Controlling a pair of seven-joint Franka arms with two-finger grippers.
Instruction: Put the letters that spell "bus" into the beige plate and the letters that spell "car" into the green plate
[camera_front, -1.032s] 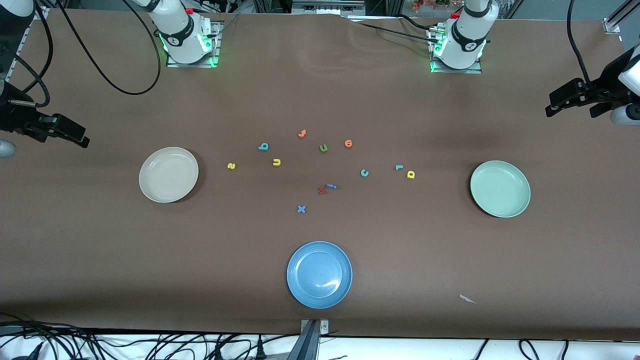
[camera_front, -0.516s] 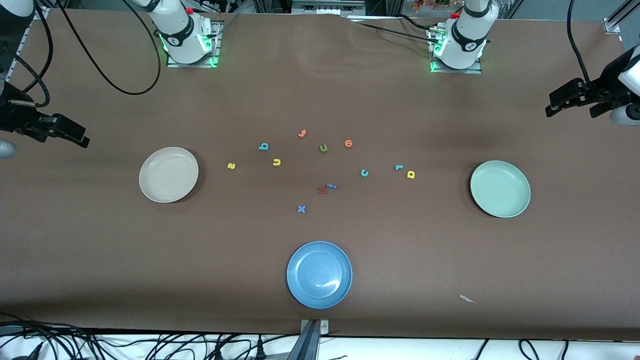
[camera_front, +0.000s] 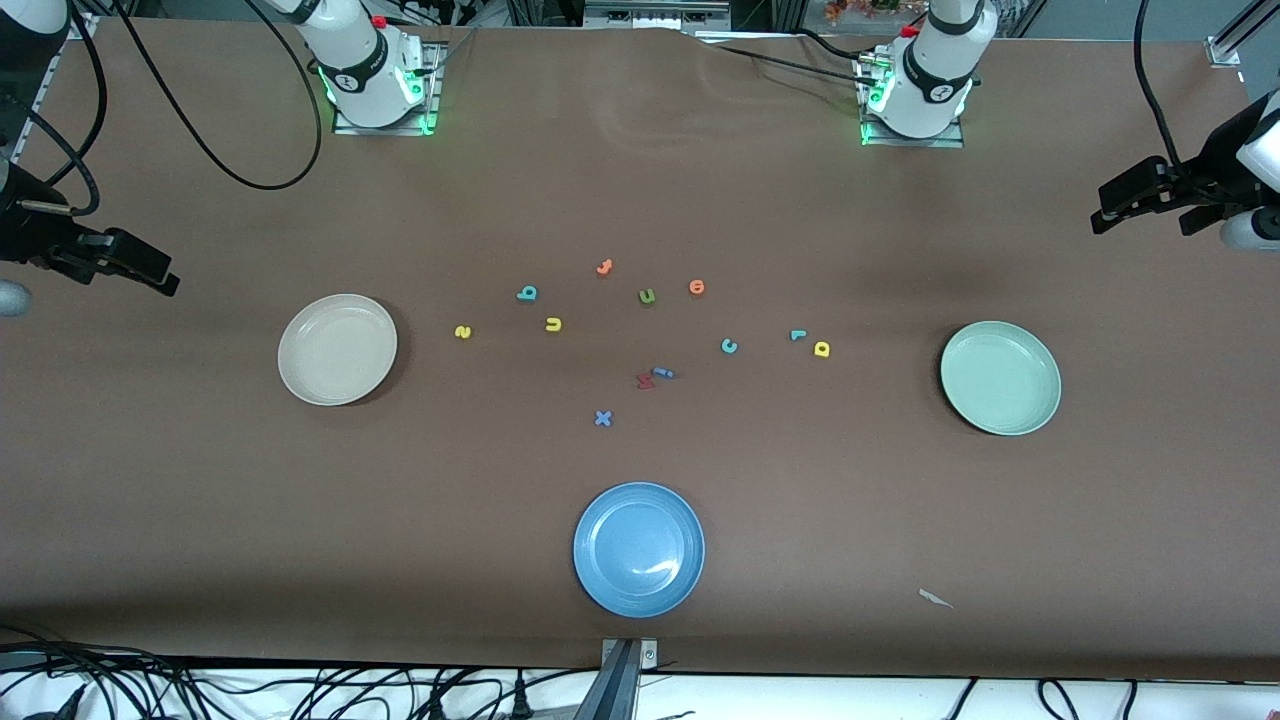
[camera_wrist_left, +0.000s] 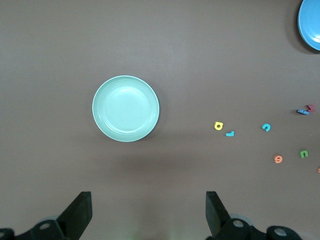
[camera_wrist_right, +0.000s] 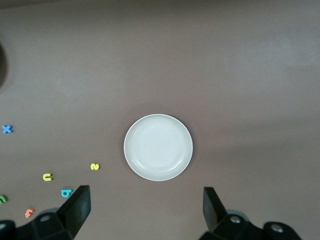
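The right gripper (camera_front: 120, 262) hangs spread and empty over the table's edge at the right arm's end. The beige plate (camera_front: 337, 349) lies bare, with the yellow "s" (camera_front: 462, 332), teal "b" (camera_front: 527, 293) and yellow "u" (camera_front: 553, 324) scattered beside it. Toward the left arm's end lie the teal "c" (camera_front: 729, 346), teal "r" (camera_front: 797, 335) and yellow "a" (camera_front: 822, 349), then the bare green plate (camera_front: 1000, 377). The left gripper (camera_front: 1140, 200) hangs spread and empty over its end of the table
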